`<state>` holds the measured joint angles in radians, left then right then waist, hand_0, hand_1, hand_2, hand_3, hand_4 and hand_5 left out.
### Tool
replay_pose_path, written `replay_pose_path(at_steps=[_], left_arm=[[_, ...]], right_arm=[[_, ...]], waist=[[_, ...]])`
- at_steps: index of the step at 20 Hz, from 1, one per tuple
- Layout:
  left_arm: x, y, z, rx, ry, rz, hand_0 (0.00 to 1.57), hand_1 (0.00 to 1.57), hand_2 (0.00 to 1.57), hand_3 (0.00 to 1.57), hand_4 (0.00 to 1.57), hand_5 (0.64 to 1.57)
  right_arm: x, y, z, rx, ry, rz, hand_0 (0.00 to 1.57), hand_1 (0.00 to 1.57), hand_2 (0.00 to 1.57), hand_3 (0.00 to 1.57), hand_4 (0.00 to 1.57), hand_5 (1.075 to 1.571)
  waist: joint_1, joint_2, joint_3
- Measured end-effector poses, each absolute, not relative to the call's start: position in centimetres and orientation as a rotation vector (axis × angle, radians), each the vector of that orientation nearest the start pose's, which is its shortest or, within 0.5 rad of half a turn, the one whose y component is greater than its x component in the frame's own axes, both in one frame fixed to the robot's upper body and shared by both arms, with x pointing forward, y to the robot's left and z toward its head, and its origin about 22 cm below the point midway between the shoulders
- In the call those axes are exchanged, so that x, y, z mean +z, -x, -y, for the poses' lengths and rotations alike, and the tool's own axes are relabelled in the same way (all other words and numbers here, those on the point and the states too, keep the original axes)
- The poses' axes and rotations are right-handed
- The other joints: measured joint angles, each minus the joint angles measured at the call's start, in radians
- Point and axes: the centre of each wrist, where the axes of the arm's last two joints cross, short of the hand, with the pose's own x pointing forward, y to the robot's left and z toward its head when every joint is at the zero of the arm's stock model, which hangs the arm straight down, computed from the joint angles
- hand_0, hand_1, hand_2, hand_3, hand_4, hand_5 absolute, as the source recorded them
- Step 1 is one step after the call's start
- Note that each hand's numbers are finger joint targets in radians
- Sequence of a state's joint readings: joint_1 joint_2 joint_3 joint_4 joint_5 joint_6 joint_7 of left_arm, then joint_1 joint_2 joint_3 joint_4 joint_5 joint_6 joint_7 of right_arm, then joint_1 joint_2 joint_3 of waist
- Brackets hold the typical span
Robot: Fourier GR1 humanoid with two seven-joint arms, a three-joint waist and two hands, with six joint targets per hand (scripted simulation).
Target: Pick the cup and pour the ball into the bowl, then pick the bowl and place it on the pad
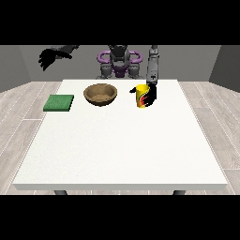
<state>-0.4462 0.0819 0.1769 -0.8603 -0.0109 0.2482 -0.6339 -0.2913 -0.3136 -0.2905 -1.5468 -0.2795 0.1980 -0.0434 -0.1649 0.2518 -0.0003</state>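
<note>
Front view: white table (122, 150), robot (119, 61) at the far edge.

Yellow cup (141, 96) stands upright on the table, far side, right of centre. The hand at the view's right (149, 94) is on it: black fingers curl round the cup's right side, thumb sticks out past its far left rim. Arm comes straight down from above to the cup. Cup base looks to be on the table, can't tell for sure whether it's lifted. Ball isn't visible, cup interior can't be seen from this angle.

Wooden bowl (100, 94) sits just left of the cup, near but apart, also on the far side, upright, opening up. Inside looks brown, nothing distinguishable in it.

Green pad (59, 102) lies flat at the table's far left edge, left of the bowl, well apart from the cup.

The hand at the view's left (48, 58) is raised high off the table, out past the table's left side, above and beyond the pad. Fingers hang down, spread and relaxed, holding nothing.
</note>
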Motion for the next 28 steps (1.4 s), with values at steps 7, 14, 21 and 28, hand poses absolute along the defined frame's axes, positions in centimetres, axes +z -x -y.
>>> replay_pose_path(at_steps=[7,14,21,28], left_arm=[[-5.8,-33.4,-23.8,-0.099,-0.562,1.841,1.29,1.29,1.57,1.57,1.16,1.549],[-3.1,-35.7,-16.8,-0.402,-0.727,1.803,1.32,1.32,1.57,1.57,1.14,1.551],[-0.5,-37.2,-10.2,-0.701,-0.876,1.729,1.33,1.33,1.57,1.57,1.15,1.552],[0.0,-36.8,-6.8,-0.992,-1.047,1.640,0.91,0.91,1.57,1.50,1.04,1.571]], right_arm=[[11.9,-29.7,35.7,0.050,-0.005,1.877,0.00,0.00,0.00,0.16,0.13,1.570],[9.4,-30.3,36.9,-0.003,-0.011,1.722,0.00,0.00,0.00,0.24,0.27,1.568],[7.2,-30.7,37.5,-0.045,-0.018,1.640,0.00,0.00,0.00,0.00,0.41,1.568],[6.5,-31.1,38.3,-0.061,-0.020,1.608,0.00,0.00,0.00,0.17,0.43,1.570]], waist=[[-0.015,-0.070,0.0017],[0.017,-0.246,0.0049],[0.036,-0.328,0.0039],[0.048,-0.361,0.0023]])
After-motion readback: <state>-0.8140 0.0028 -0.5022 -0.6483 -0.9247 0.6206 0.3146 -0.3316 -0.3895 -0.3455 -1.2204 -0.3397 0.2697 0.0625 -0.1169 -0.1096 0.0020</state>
